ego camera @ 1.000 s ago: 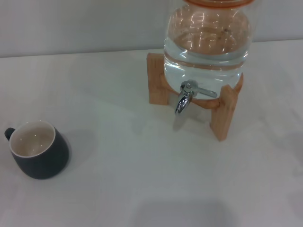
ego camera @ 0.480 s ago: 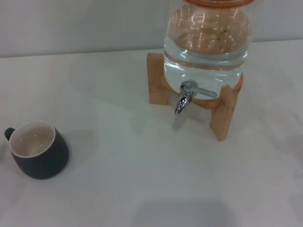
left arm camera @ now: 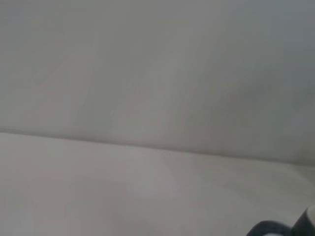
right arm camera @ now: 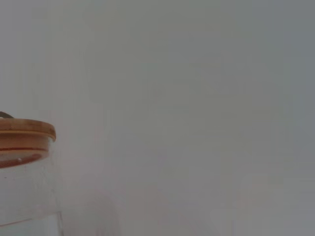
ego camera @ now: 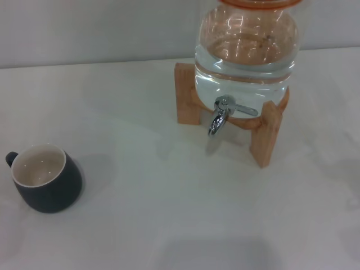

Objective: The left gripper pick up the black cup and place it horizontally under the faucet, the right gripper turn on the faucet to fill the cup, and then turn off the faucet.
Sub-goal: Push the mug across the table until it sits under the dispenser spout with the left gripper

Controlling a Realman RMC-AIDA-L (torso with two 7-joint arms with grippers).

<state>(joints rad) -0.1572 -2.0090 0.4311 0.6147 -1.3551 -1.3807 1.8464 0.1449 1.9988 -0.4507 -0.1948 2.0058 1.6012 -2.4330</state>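
cup [ego camera: 45, 179] upright on the white counter [ego camera: 140, 214], near-left of the head view, cream inside showing, empty as far as can be told, small loop handle [ego camera: 10, 158] pointing away to the far left. faucet [ego camera: 219, 117] well apart from it, far right, chrome spout hanging down over bare counter, thin lever [ego camera: 243, 109] lying out to the side; no stream seen, so judged closed. it sits low on a clear jar [ego camera: 246, 50] part-filled with water, carried on a wooden stand [ego camera: 265, 132]. neither gripper shows in the head view. left wrist view: blank wall and counter, only a sliver of the cup's handle [left arm camera: 268, 229] at the frame edge; left gripper's own fingers not seen, so cannot tell how wide it is. right wrist view: wall plus the jar's wooden lid [right arm camera: 25, 129] and the glass shoulder below it; right gripper likewise unseen, state cannot be told. judgement: task is at its very first step, the reach for the cup; nothing grasped, nothing under the spout. next move calls for the left gripper to come in low from the cup's left side, open around the handle, grip it there, then carry it level across to stand beneath the spout.
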